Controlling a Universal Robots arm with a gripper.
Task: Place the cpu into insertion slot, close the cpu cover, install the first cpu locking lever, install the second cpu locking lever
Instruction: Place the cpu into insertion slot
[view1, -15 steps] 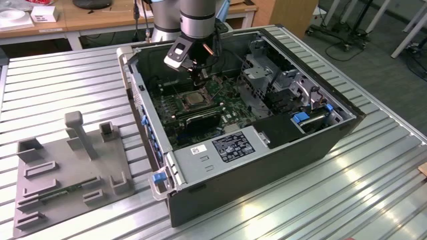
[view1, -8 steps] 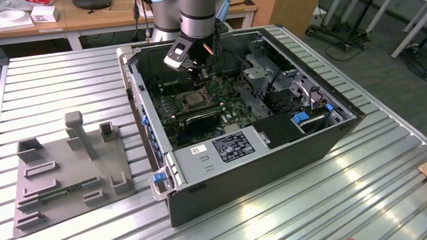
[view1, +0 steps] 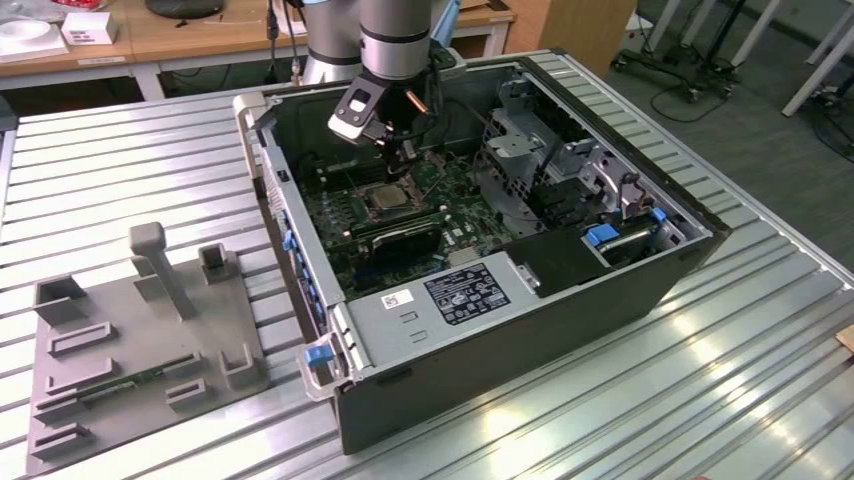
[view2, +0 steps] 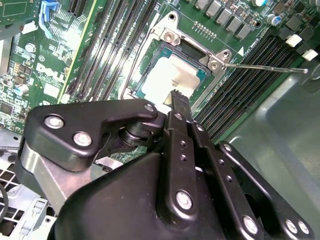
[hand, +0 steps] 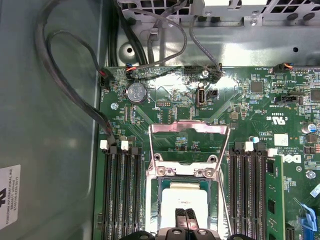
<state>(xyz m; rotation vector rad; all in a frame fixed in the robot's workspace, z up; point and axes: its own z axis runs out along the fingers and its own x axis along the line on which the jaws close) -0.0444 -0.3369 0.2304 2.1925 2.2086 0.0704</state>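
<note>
The cpu (hand: 182, 197) lies flat in the insertion slot (hand: 152, 200), its pale metal top showing in both wrist views; it also shows as the cpu (view2: 170, 75) inside the silvery rim of the insertion slot (view2: 150, 60). The cpu cover (hand: 190, 128) is swung open, and its thin frame stands beyond the hinge. A thin locking lever (view2: 265, 67) sticks out sideways, unlatched. My gripper (hand: 185, 215) hovers just over the chip's near edge with its fingers together and nothing between them. In the exterior view, my gripper (view1: 404, 155) hangs inside the open computer case (view1: 627, 300).
Rows of black memory slots (hand: 122, 195) flank the socket on both sides. Black cables (hand: 75, 90) run along the case wall. A drive cage (view1: 547, 160) rises at the exterior view's right. A grey fixture plate (view1: 134, 340) sits on the table outside the case.
</note>
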